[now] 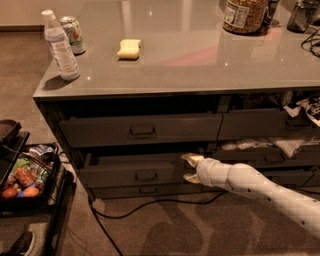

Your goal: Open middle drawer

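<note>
Middle drawer [125,172] sat lower centre-left of the frame, in the left column of the cabinet. It lay between the top drawer [100,132] and the slim bottom drawer [115,191]. Its front stood a little forward of the cabinet face, with a dark gap above it. Its small loop handle [146,175] was at the centre of the front, untouched.

Far left you had a black cart [60,200] on the carpet, carrying a basket [35,197] of mixed food items. Upper left, on the grey countertop [200,55], stood a water bottle [60,46] with a can [73,35] just behind it. A yellow sponge [129,49] lay flat further right, well apart from both. A dark cable [150,202] ran across the floor below the drawers.

Right of the handle, your gripper [192,168] was at the right end of the middle drawer's front. Its fingers [191,159] were spread apart, one near the front's top edge and one lower down, clamped on nothing that you could see. You cannot tell whether they touched the front. The white arm [260,187] ran from it down to the lower right corner.

Upper right, a large jar [245,15] stood on the countertop. The right-hand drawers [260,125] held loose clutter, too jumbled to name.
</note>
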You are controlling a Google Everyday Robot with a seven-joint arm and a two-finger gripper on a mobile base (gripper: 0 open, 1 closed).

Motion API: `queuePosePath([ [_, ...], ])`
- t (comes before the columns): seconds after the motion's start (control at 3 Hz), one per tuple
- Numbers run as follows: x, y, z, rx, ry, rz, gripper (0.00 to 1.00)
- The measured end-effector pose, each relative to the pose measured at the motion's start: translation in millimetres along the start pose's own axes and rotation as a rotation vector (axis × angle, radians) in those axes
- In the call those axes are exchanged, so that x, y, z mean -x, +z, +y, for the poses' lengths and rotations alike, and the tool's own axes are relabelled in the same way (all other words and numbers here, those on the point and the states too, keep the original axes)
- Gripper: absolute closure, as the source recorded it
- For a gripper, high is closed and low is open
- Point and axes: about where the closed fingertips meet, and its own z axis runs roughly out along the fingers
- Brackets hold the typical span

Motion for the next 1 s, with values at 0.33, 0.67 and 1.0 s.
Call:
queuePosePath([
  [0.33,0.0,0.0,0.0,0.000,0.000,0.000,0.65],
  [0.67,2.1,0.5,-1.7,-0.017,-0.005,-0.007,0.89],
  [1.0,-2.4,1.0,-13.3,-0.065,-0.016,-0.038,1.00],
])
